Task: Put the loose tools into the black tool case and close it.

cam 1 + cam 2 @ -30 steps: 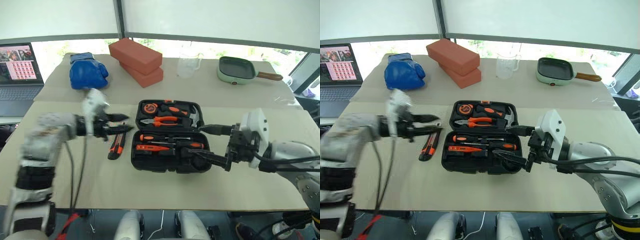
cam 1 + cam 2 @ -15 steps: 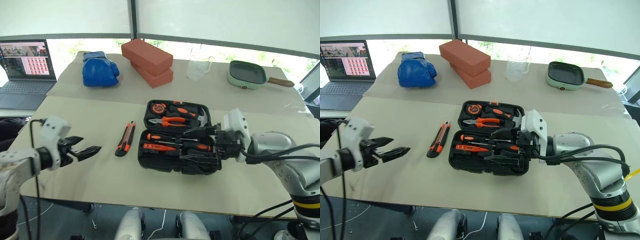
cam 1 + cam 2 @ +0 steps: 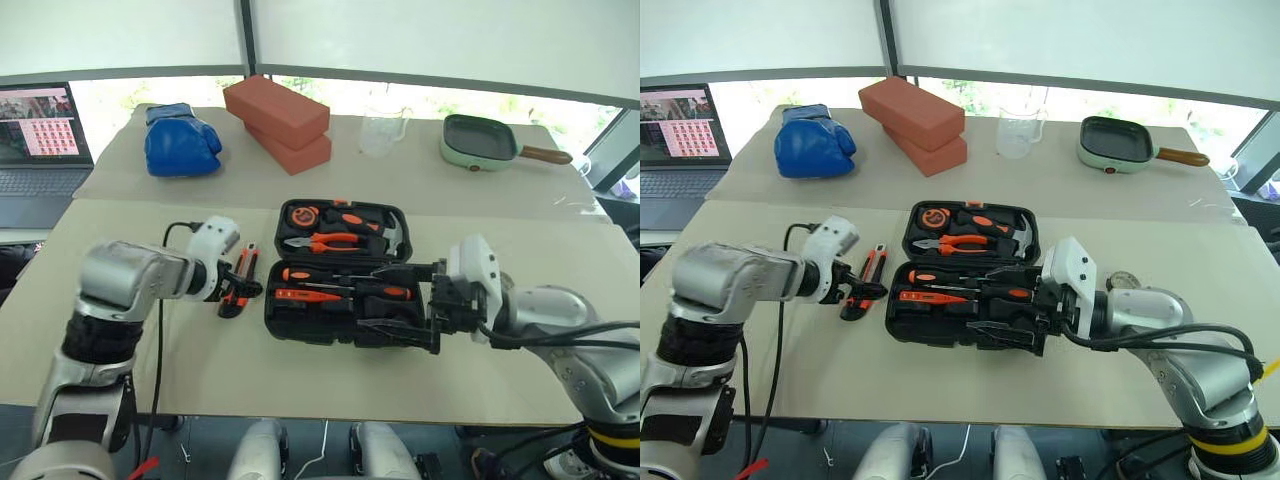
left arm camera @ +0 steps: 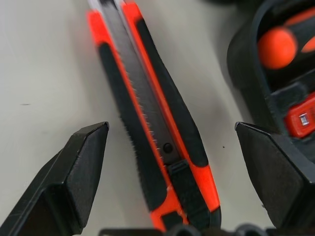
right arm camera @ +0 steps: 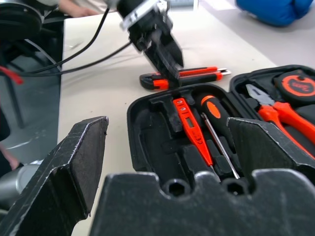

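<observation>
The rectangular black plastic tool case point(image 3: 340, 272) lies open on the beige table point(image 3: 300, 370), with black-and-orange-handled screwdrivers point(image 3: 345, 276) and a slim all-orange screwdriver point(image 3: 305, 295) seated in its near half. A black-and-orange utility knife point(image 3: 238, 280) lies on the table just beside the case's left edge. The left gripper point(image 4: 172, 147) hovers over the knife's near end, fingers point(image 4: 83, 162) spread wide to either side of it, not touching. The right gripper point(image 3: 1005, 300) sits at the case's near right corner, fingers spread, pinching nothing.
</observation>
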`<act>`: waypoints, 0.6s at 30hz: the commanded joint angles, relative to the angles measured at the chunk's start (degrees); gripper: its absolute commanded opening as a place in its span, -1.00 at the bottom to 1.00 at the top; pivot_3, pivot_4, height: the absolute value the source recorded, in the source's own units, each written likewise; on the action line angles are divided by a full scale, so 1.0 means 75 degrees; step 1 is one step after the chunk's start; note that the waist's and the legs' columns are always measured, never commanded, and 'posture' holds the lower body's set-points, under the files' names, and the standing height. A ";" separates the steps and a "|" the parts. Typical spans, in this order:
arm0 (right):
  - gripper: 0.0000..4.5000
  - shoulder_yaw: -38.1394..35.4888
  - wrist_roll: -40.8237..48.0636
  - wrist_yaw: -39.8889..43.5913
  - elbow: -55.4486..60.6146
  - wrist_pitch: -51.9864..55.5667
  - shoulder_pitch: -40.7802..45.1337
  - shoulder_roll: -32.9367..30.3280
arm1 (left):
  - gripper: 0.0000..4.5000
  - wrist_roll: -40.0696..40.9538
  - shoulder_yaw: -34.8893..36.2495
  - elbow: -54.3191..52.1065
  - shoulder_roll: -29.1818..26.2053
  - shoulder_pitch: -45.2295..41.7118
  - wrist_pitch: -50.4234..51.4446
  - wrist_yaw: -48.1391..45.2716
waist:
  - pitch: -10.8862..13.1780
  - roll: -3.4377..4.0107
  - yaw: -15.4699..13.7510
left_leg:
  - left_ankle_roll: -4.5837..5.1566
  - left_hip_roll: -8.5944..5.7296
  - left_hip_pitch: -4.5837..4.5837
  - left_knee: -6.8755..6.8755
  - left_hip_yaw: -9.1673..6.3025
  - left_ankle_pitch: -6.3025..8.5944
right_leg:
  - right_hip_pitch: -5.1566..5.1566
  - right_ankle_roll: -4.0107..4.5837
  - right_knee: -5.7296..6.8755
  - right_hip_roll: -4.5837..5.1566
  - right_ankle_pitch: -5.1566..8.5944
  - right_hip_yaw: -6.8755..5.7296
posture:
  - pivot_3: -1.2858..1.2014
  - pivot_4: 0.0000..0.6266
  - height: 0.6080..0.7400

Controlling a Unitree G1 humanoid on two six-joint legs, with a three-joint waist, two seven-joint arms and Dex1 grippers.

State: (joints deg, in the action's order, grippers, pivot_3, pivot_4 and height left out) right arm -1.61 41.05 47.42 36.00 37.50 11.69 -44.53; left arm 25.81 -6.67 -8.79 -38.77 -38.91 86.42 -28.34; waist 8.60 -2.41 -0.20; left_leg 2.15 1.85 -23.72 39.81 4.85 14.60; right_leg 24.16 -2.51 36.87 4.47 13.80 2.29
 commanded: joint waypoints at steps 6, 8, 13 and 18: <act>1.00 -0.0564 0.0419 -0.0419 0.0568 0.0277 -0.0053 -0.0092 | 0.11 -0.0321 -0.0775 0.0730 0.0053 0.0142 -0.0755 -0.0222 | -0.0005 0.0008 -0.0097 | -0.0002 -0.0001 0.0017 0.0004 -0.0001 -0.0002 | -0.0018 0.0000 0.0002 0.0004 0.0001 0.0000 | 0.03 -0.52 0.98; 1.00 -0.0645 0.0506 -0.0449 0.0624 0.0346 -0.0064 -0.0142 | -0.24 -0.0441 -0.0686 0.0933 0.0025 0.0152 -0.0934 -0.0207 | -0.0007 0.0011 -0.0108 | -0.0002 -0.0002 0.0018 0.0004 -0.0001 -0.0002 | -0.0019 -0.0001 0.0002 0.0005 0.0001 0.0000 | 0.03 -0.52 0.98; 1.00 -0.0740 0.0630 -0.0478 0.0672 0.0454 -0.0052 -0.0282 | -0.28 -0.0644 -0.0269 0.1322 -0.0333 0.0162 -0.1539 -0.0390 | -0.0012 0.0020 -0.0101 | -0.0001 -0.0001 0.0043 0.0003 -0.0001 -0.0002 | -0.0040 0.0000 0.0002 0.0005 0.0001 0.0000 | 0.03 -0.52 0.98; 1.00 -0.0787 0.0788 -0.0566 0.0595 0.0572 0.0083 -0.0334 | -0.28 -0.0840 0.0198 0.1573 -0.1008 -0.0287 -0.3622 -0.1211 | -0.0002 0.0006 0.0011 | -0.0004 0.0013 0.0035 -0.0001 0.0003 -0.0003 | -0.0014 0.0023 0.0009 -0.0010 -0.0005 0.0004 | 0.03 -0.52 0.98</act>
State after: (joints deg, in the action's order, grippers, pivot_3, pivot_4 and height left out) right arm -5.40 45.92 43.36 39.46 41.75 11.12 -46.49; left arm 20.71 -7.66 3.75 -44.74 -38.44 66.27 -34.76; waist 8.58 -2.37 -0.12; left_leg 2.10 1.95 -23.60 39.80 4.86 14.57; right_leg 24.19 -2.33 36.97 4.38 13.76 2.31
